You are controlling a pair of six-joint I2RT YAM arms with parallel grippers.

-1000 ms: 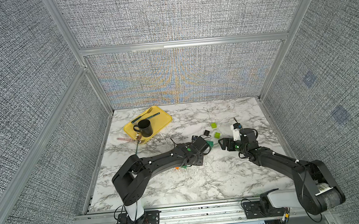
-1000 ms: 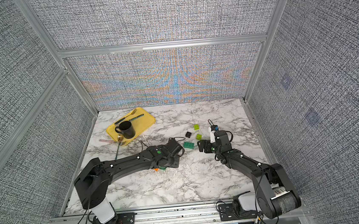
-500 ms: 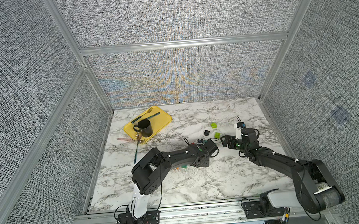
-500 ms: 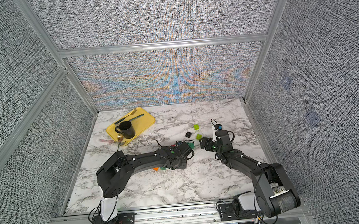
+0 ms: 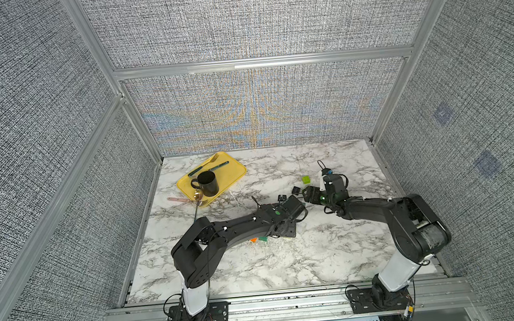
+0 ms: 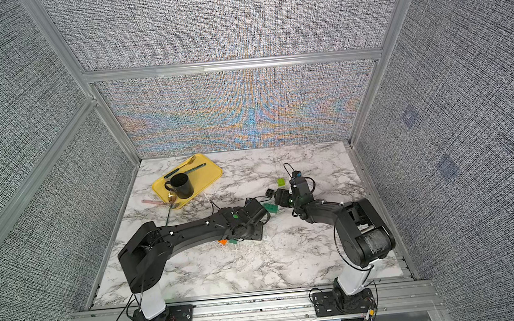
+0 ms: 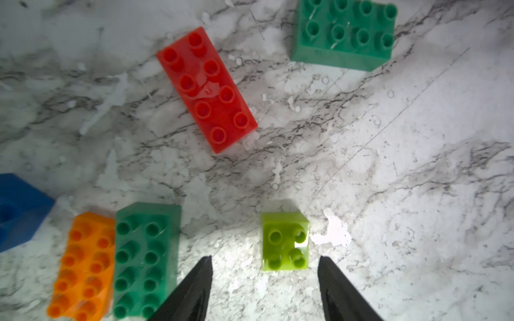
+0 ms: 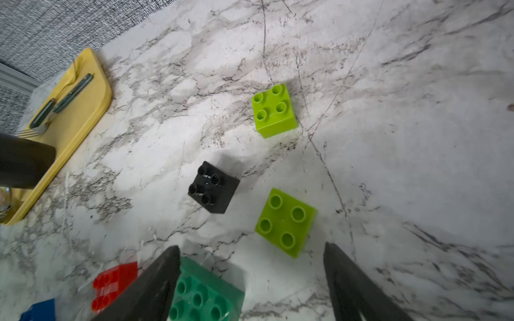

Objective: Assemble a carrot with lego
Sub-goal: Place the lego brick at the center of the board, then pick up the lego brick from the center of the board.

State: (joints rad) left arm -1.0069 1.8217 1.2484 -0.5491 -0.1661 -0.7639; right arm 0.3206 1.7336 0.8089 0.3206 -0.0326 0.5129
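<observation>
We see only a blurred part of the blue brick, cut by the edge, well aside of the left pincer. A finger of the right pincer partly hides a dark green brick (the rest runs off-frame).

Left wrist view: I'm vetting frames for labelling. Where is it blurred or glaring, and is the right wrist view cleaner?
Left wrist view: blue brick and orange brick soft at the edge; glare on the red brick and lime brick. Right wrist view: black brick sharp, casting a soft shadow; red and blue bricks blurred in the corner.
</observation>
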